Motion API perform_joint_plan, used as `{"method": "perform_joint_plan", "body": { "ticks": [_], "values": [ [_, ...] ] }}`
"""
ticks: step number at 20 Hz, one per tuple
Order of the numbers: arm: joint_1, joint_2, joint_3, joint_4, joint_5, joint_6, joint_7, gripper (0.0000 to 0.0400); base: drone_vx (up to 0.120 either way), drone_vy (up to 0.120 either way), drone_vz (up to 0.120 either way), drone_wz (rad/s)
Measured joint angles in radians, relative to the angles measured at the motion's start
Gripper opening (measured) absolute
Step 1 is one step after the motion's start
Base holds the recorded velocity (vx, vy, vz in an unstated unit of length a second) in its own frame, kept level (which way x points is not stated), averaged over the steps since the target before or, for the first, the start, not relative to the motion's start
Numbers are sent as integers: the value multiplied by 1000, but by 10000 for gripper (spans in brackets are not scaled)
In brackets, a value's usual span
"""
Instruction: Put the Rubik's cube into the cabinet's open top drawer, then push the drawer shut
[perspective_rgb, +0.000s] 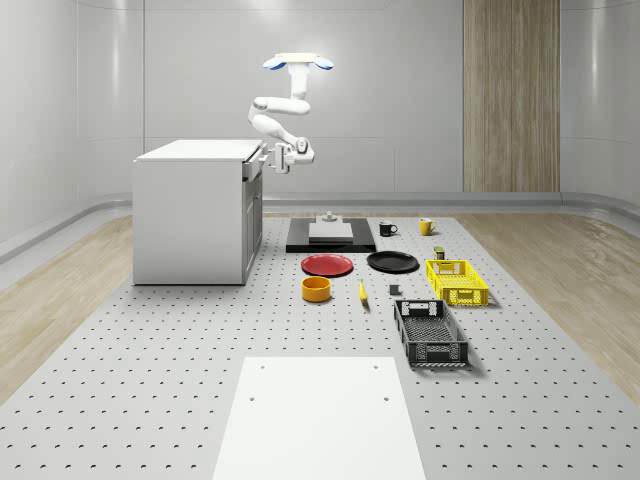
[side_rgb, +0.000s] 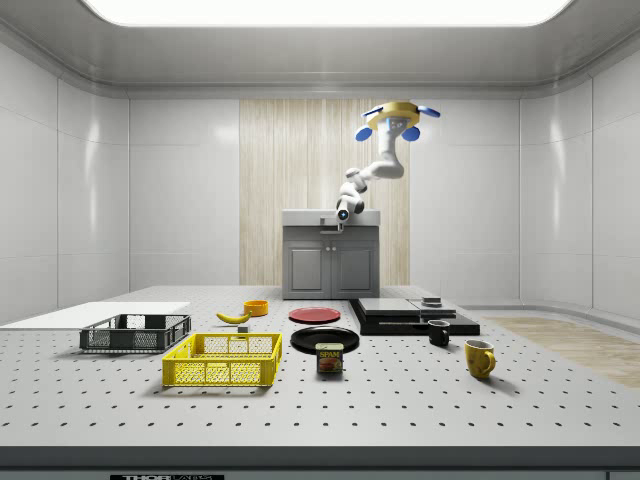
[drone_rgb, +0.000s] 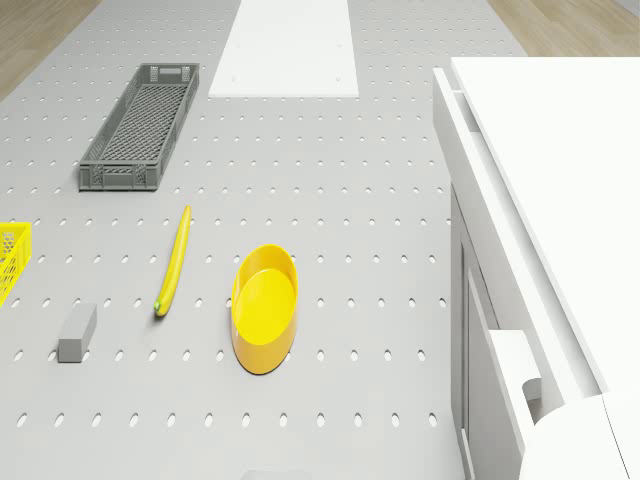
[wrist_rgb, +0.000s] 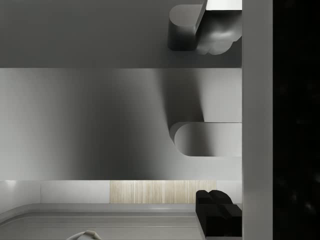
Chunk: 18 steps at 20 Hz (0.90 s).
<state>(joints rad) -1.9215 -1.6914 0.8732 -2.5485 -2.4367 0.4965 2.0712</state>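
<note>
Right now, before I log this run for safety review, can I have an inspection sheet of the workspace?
Surface: perforated grey table, white panel on it.
Job's things: cabinet, its top drawer slightly out.
Clutter: yellow bowl, banana, grey crate, yellow crate, red plate.
End effector: at the top drawer's front; drone hovers beside the cabinet.
Cables: nothing seen.
Surroundings: white walls, wood panel.
</note>
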Motion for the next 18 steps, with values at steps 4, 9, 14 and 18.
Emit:
{"method": "perform_joint_plan", "body": {
  "ticks": [4, 9, 14, 18],
  "values": [
    [25, 3, -5, -7, -45, 1, -32, 400, 0, 100, 0, 0],
    [41, 7, -7, -11, -75, 0, -54, 400, 0, 0, 0, 0],
    [49, 12, -8, -13, -91, -3, -65, 400, 0, 0, 0, 0],
    [52, 14, -9, -14, -98, -4, -70, 400, 0, 0, 0, 0]
  ]
}}
